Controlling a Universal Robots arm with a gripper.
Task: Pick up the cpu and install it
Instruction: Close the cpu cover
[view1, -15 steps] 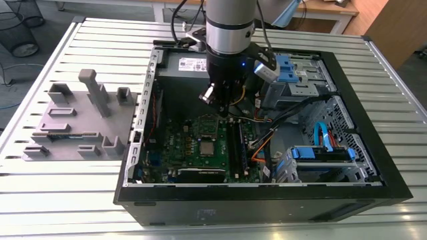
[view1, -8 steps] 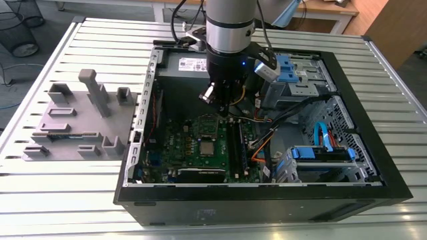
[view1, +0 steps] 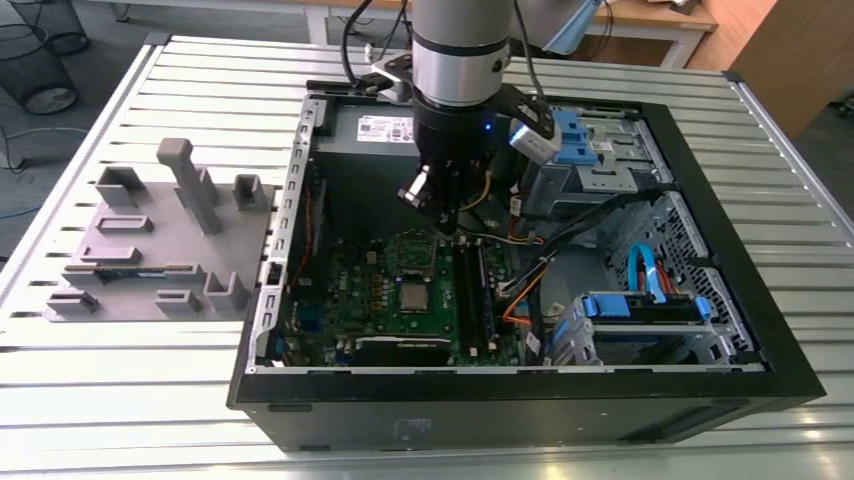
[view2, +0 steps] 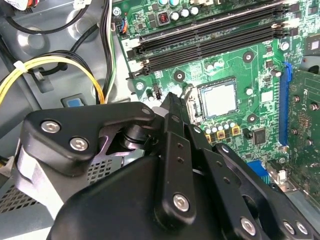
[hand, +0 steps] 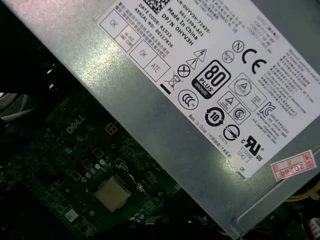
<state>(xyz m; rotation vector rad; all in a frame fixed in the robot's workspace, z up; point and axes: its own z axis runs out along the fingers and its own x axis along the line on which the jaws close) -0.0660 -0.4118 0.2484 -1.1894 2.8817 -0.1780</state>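
One cpu (view1: 416, 297) sits in its socket on the green motherboard (view1: 360, 290) — seen too in both wrist views (view2: 219, 98) (hand: 113, 193). One gripper (view1: 451, 222) hangs above, apart — its jaws are clenched.

Slatted metal table (view1: 747, 215), open computer case (view1: 747, 340) on it, grey fixture tray (view1: 160, 250) just beside the case

The cpu (view1: 416, 296) (view2: 219, 98) (hand: 113, 193) is lying flat in its socket on the motherboard (view1: 400, 262), a small square chip showing its silver-grey top
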